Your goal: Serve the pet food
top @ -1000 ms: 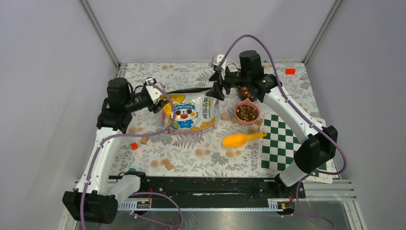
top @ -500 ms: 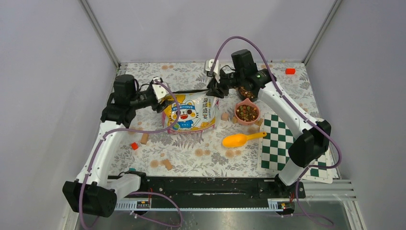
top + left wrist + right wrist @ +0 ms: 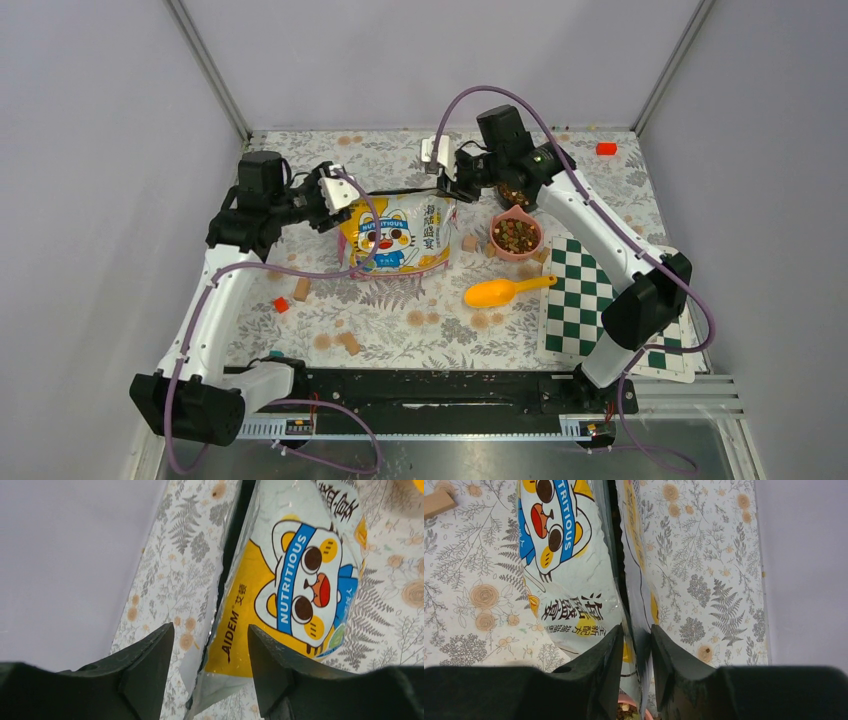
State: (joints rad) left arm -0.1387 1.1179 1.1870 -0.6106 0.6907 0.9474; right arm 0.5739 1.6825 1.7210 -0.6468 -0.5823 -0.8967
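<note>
Pet food [image 3: 516,235], small brown, reddish and tan pellets, fills the pink bowl [image 3: 494,243]. The bowl stands on the flowered cloth [image 3: 420,325], just at three o'clock from the bag [image 3: 395,235]. A second patch of the same pellets shows at twelve o'clock from the bowl, half hidden under my right arm. What holds it I cannot tell.

The bag sits near the middle of the table with its cartoon cat facing six o'clock. Its open mouth is a dark slit along the twelve o'clock edge.

My left pincer [image 3: 210,628] is at the nine o'clock end of that slit, over the bag's corner. Its fingers [image 3: 145,665] stand wide apart with the corner between them. Cloth shows between one finger and the foil, so nothing is pinched there.

My right pincer [image 3: 636,630] is at the three o'clock end. Its fingers [image 3: 606,665] are narrow, and the bag's edge fills the gap between them. Whether they press it I cannot tell. Below them, in that wrist view, a bit of the bowl's pink rim shows with pellets inside.

A yellow scoop [image 3: 500,292] lies at five o'clock from the bag, its handle reaching toward the green-and-white chequered mat [image 3: 580,290].

Two wooden blocks sit between bag and bowl. Another lies at eight o'clock from the bag, with a small red block [image 3: 281,304] just beside it. A fourth lies at seven o'clock, nearer my bases. One more red block is at the table's far corner, at one o'clock.
</note>
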